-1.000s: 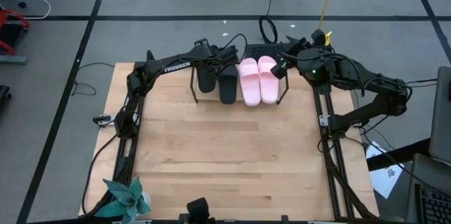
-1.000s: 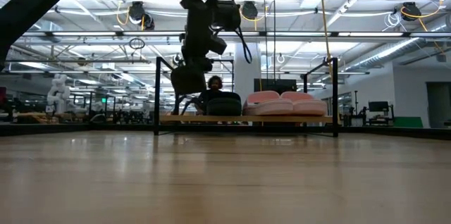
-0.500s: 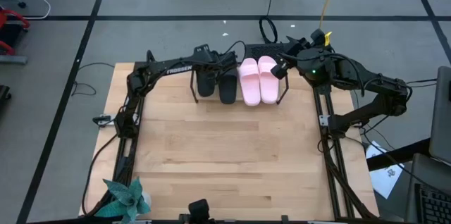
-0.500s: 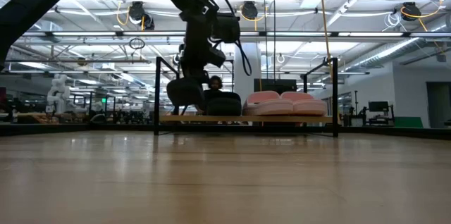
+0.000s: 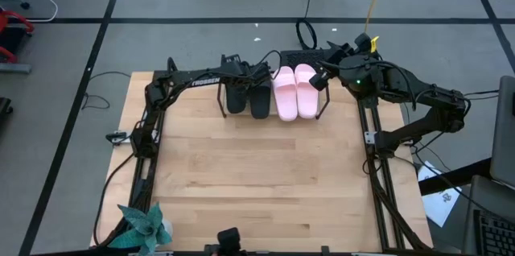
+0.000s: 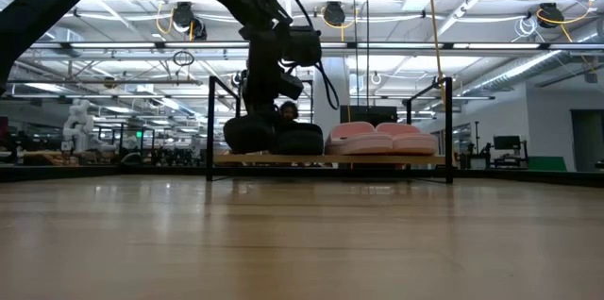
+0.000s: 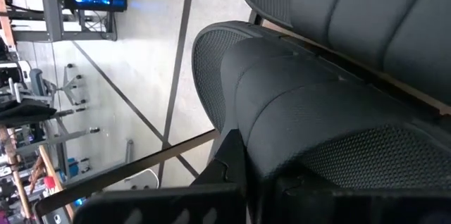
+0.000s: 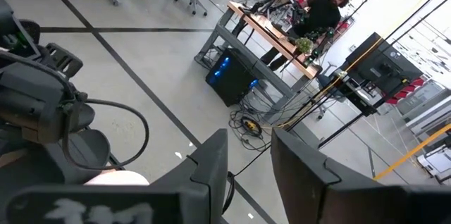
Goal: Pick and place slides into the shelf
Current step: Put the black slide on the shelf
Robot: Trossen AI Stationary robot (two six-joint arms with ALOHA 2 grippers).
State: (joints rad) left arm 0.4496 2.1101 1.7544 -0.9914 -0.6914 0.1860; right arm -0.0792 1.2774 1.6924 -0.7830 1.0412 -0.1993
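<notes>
The shelf (image 5: 325, 105) stands at the table's far edge; its wooden base (image 6: 415, 159) shows in the low view. Two pale pink slides (image 5: 294, 91) (image 6: 377, 138) lie on its right half. One black slide (image 5: 260, 100) (image 6: 301, 138) lies left of them. My left gripper (image 5: 245, 76) (image 6: 268, 102) is shut on the second black slide (image 5: 234, 96) (image 6: 245, 135) (image 7: 310, 118) at the shelf's left end. My right gripper (image 5: 319, 76) (image 8: 246, 171) hovers open by the shelf's far right corner, touching nothing. My left gripper holds the leftmost black slide at its far part, beside the wide strap (image 7: 282, 104). One finger (image 7: 231, 159) lies against the slide's side; the other is hidden by the slide. The fingers come from above. The slide lies about level, its sole at the shelf's base (image 6: 231, 157).
The black table frame (image 5: 149, 139) runs along both table sides. A small plant (image 5: 145, 225) sits at the near left corner. Bare wooden tabletop (image 5: 257, 175) spreads in front of the shelf. Cables (image 5: 306, 30) lie on the floor behind it. A person (image 8: 325, 9) shows far off.
My left gripper has moved down toward the shelf, staying shut on the black slide. The slide, first hanging clear above the shelf's left end, has come down level beside the other black slide.
</notes>
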